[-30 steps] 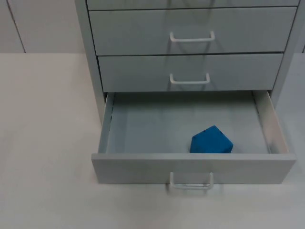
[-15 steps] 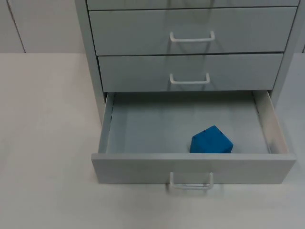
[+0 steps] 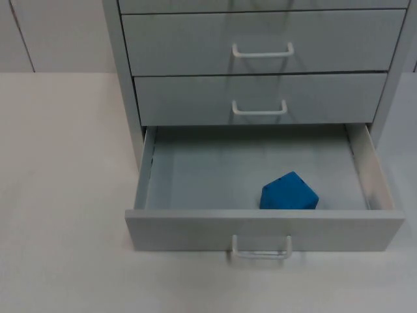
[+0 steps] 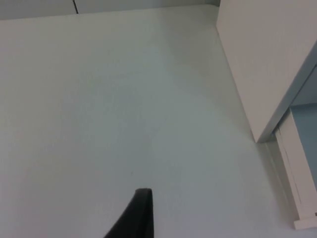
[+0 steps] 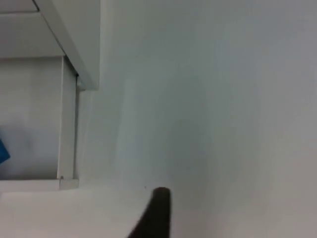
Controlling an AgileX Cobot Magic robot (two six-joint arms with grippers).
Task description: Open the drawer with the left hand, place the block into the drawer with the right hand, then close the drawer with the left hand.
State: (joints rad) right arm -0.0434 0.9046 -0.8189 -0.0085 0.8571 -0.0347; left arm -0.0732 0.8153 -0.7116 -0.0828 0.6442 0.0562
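- Block (image 3: 288, 191), blue and faceted, lies inside the open bottom drawer (image 3: 163, 176); we log it near the drawer's front wall, right of the middle, apart from both side walls.
- A sliver of the same blue shows in the right wrist view (image 5: 3, 150), inside the drawer's right side wall.
- Bottom drawer stands pulled well out of the grey cabinet (image 3: 120, 78); its front panel carries a white loop handle (image 3: 261, 248) at the centre, with nothing on it.
- Two upper drawers sit shut and flush, the middle drawer (image 3: 189, 98) and the one above it (image 3: 182, 42), each with a white handle.
- Cabinet stands on the white counter (image 3: 58, 195), toward its far edge, backed by the grey partition wall (image 3: 52, 32).
- Left pincer (image 4: 141, 215): we see one black fingertip over bare counter, to the left of the cabinet's side panel and the pulled-out drawer's left wall, well apart from both. We cannot tell how far it is open; we see nothing in its grip.
- Right pincer (image 5: 158, 213): one black fingertip over bare counter, to the right of the drawer's right wall and the cabinet's corner, apart from them. Its opening cannot be told either; we see nothing held there.
- Both arms hang off to their own sides of the cabinet, touching nothing.
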